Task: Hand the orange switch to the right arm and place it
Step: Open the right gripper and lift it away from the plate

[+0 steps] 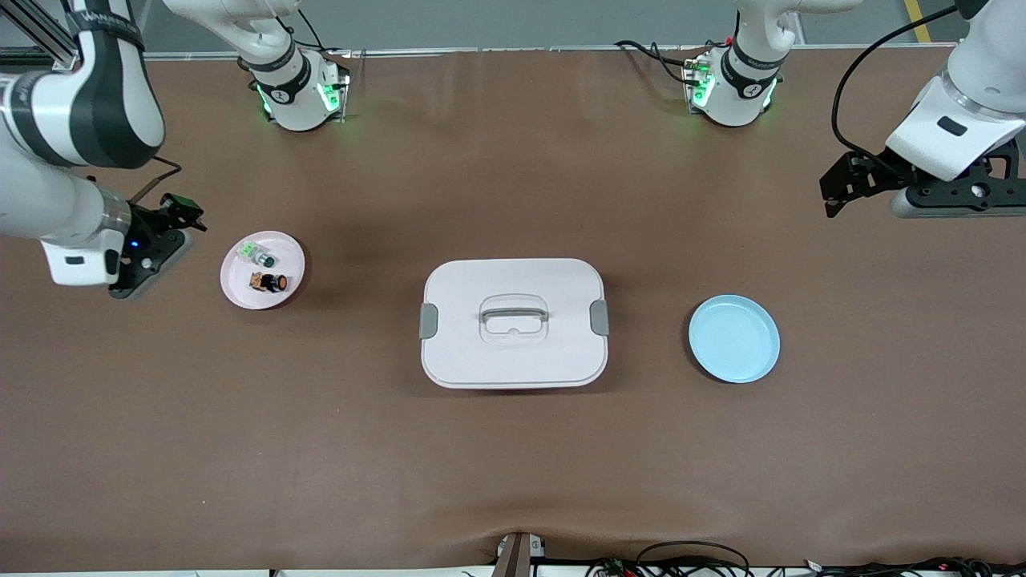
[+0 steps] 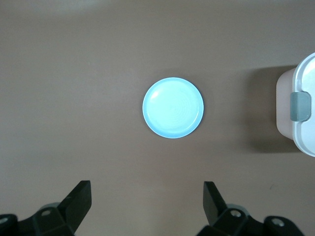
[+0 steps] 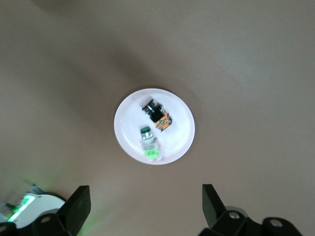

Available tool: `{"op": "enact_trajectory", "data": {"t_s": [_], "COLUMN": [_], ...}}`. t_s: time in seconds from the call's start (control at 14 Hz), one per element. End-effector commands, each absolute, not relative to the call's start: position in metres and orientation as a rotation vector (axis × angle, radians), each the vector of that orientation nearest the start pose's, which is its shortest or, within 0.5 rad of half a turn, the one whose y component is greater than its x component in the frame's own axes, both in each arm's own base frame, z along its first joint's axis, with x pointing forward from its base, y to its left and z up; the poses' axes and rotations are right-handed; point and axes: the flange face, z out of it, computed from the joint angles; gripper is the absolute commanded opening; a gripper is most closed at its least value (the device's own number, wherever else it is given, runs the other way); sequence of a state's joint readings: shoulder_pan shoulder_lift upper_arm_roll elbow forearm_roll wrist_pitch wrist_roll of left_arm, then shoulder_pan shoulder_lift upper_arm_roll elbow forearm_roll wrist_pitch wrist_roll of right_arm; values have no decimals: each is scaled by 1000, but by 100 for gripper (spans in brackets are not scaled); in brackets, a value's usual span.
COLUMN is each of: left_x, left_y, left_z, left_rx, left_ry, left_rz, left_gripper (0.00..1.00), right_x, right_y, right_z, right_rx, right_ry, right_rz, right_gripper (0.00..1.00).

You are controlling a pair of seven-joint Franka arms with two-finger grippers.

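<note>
Your left tool point(image 2: 145, 209) hangs spread and empty over the surface point(image 1: 513, 465) near the blue plate point(image 1: 734, 338). Your right tool point(image 3: 145, 210) hangs spread and empty beside the pink plate point(image 1: 240, 282). On that plate the orange switch point(image 1: 269, 282) lies just beside the green switch point(image 1: 259, 256). The lidded white box point(image 1: 513, 322) sits between the plates.

My brown desk point(image 1: 321, 449), white plate point(image 1: 238, 284) at my right arm's end, lidded box point(image 1: 513, 357) mid-desk, blue plate point(image 1: 734, 338) toward my left arm's end
</note>
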State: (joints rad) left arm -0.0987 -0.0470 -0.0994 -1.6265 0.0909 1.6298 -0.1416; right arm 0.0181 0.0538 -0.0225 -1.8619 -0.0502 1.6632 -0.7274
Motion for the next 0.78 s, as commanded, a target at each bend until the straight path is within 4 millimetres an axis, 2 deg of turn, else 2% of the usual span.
{"op": "enact_trajectory", "data": {"t_s": [0.0, 0.14, 0.28, 0.5, 0.57, 0.71], "left_x": [537, 538, 540, 542, 543, 543], "left_y": [-99, -100, -104, -104, -104, -105], "left_z": [632, 631, 630, 627, 626, 626], "left_rx": [-3067, -3068, -3071, -3070, -3070, -3070], "left_ry": [90, 92, 94, 94, 95, 97], "left_rz": [-125, -128, -142, -137, -135, -140], "left_gripper": [100, 100, 100, 100, 100, 100], "right_x": [549, 550, 555, 556, 557, 556], "right_y": [-6, -3, -11, -14, -19, -41], "right_z": [490, 505, 522, 572, 581, 594], "right_rx": [-2994, -3050, -3115, -3179, -3184, -3178], "right_ry": [-834, -675, -421, -170, -122, -34], "right_rz": [470, 466, 413, 358, 328, 280], "right_gripper": [100, 100, 100, 100, 100, 100]}}
